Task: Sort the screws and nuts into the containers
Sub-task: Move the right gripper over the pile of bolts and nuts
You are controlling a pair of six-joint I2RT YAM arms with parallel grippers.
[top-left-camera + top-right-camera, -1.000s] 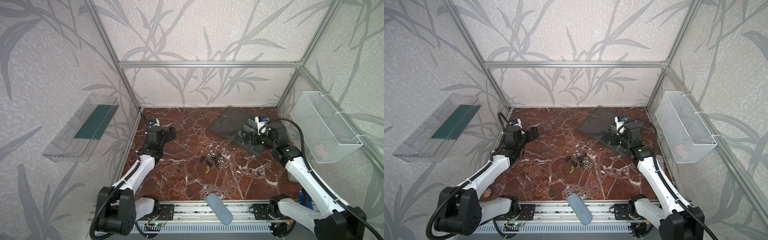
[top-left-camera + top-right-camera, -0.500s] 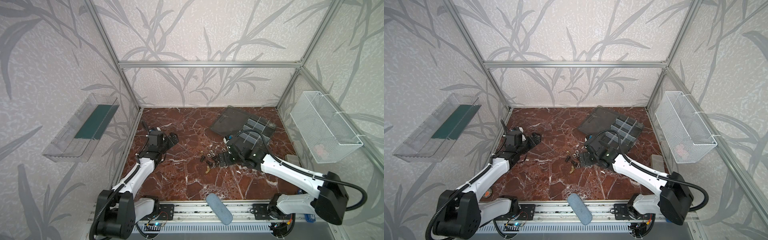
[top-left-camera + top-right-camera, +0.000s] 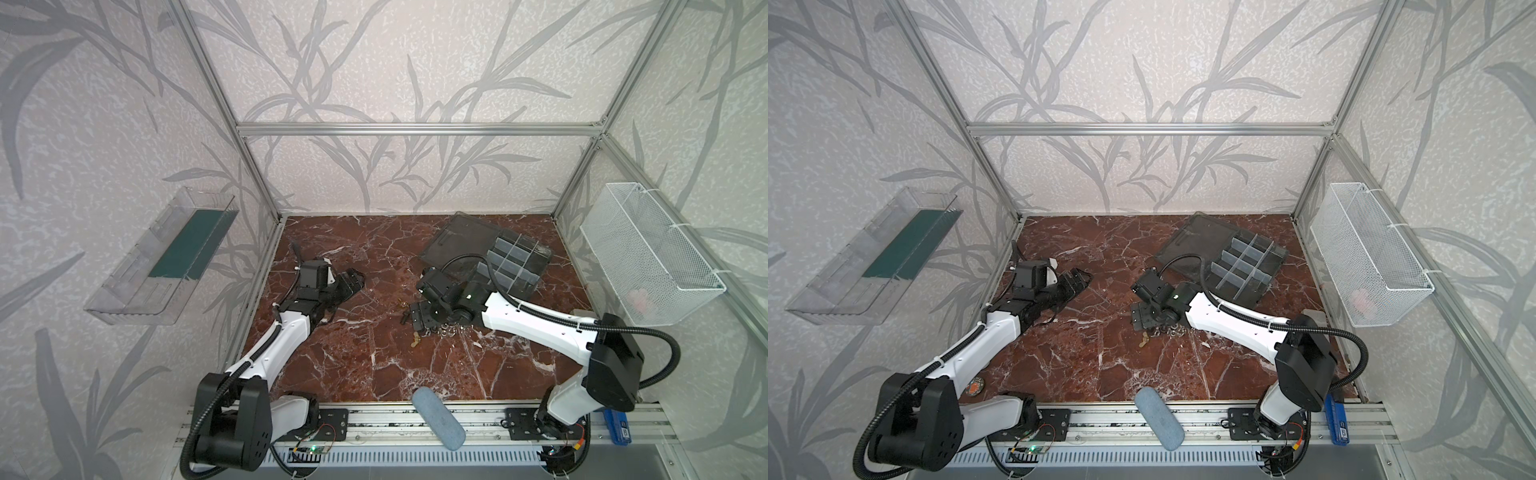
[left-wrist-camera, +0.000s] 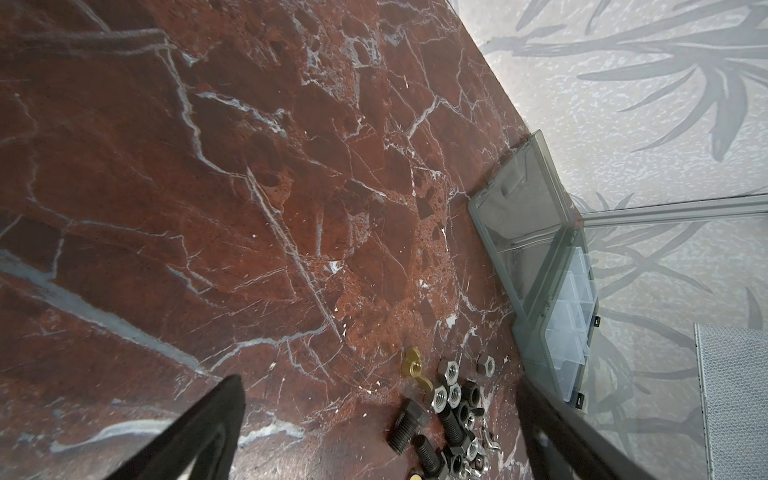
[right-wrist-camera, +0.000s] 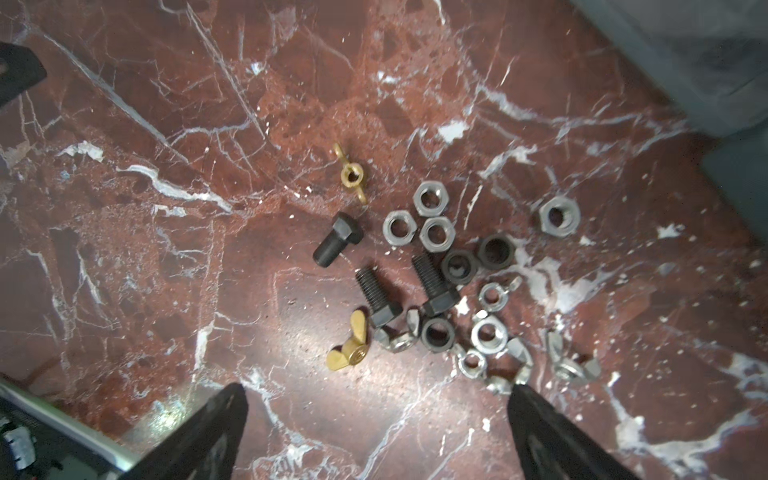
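top view: containers (image 3: 512,262) uncovered, contents unclear; left tool (image 3: 353,282), right tool (image 3: 420,320) released.

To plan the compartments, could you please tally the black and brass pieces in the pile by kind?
Black hex bolts: 3
Black hex nuts: 3
Brass wing nuts: 2
Total: 8

Three black screws (image 5: 338,241), three black nuts (image 5: 459,266), two brass wing nuts (image 5: 351,174) and at least four silver hex nuts (image 5: 430,199) lie on the surface (image 5: 124,208). The silver wing nuts (image 5: 573,368) overlap too closely to count. One organizer box (image 3: 515,259) stands open.
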